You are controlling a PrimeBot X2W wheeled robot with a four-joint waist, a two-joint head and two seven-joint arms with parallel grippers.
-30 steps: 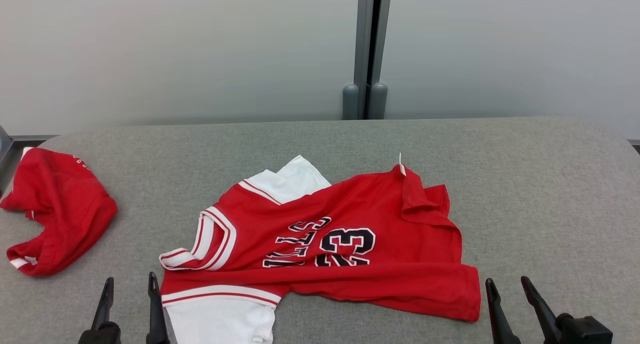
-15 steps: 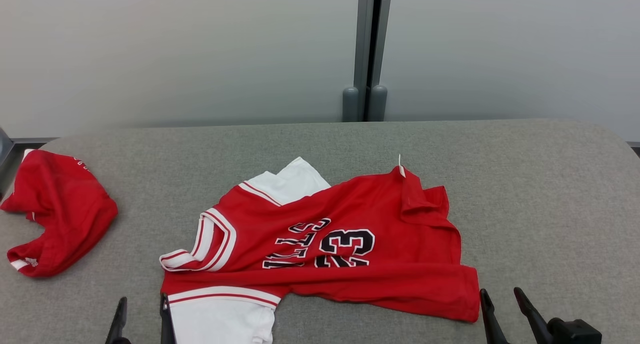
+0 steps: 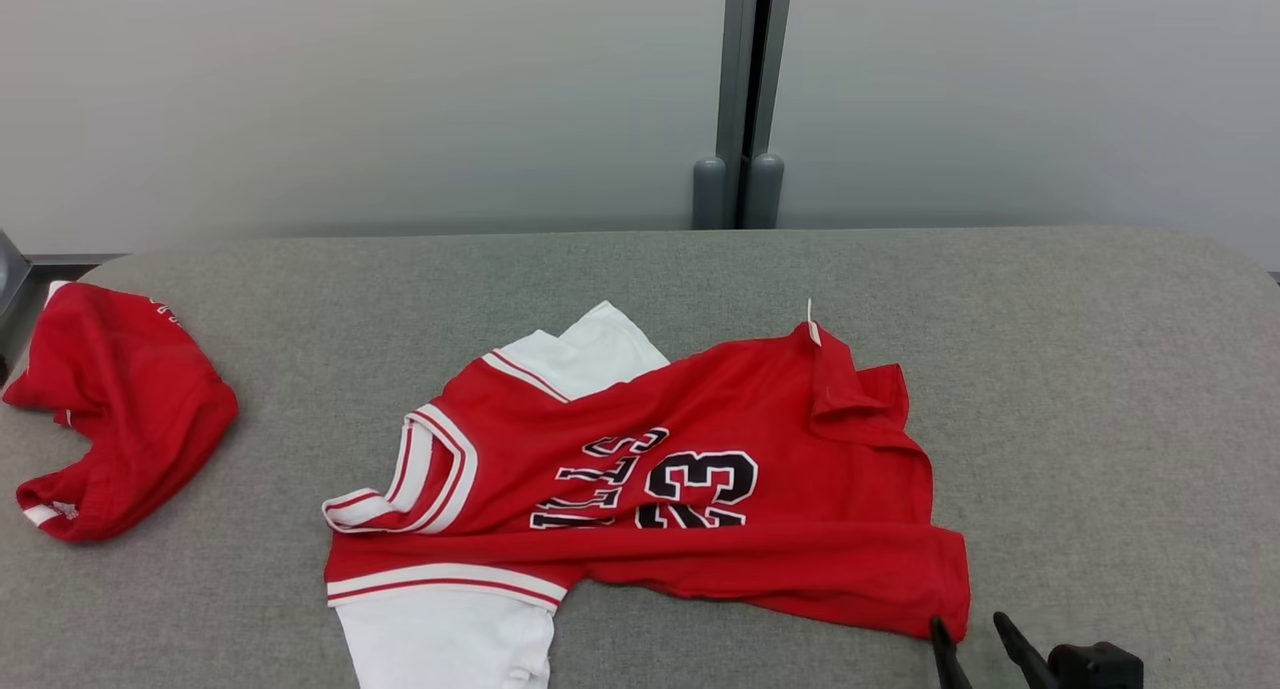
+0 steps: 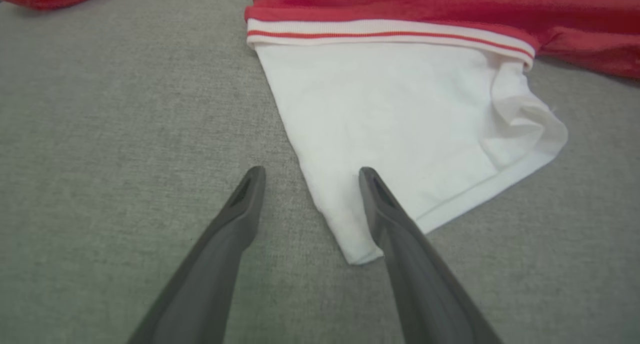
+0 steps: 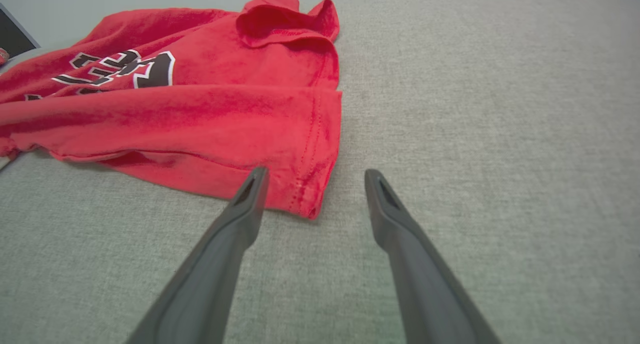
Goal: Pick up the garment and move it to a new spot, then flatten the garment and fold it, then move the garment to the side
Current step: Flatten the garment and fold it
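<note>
A red jersey-style garment (image 3: pixel 700 489) with white sleeves and a black "23" lies crumpled in the middle of the grey table. My right gripper (image 3: pixel 970 639) sits open at the bottom right of the head view, just below the garment's red hem corner (image 5: pixel 312 184); in the right wrist view that gripper (image 5: pixel 312 176) has the corner between its fingertips. In the left wrist view my left gripper (image 4: pixel 310 176) stands open over the edge of the white sleeve (image 4: pixel 400 129), empty.
A second red garment (image 3: pixel 110 409) lies bunched at the table's far left edge. The grey fabric table (image 3: pixel 1080 369) has free room to the right and behind the jersey. A grey post (image 3: pixel 742 99) and pale wall stand behind.
Both grippers have dropped toward the bottom of the head view; the left one has left it. The whole picture has shifted slightly, so the camera moved. The garment lies as before.
</note>
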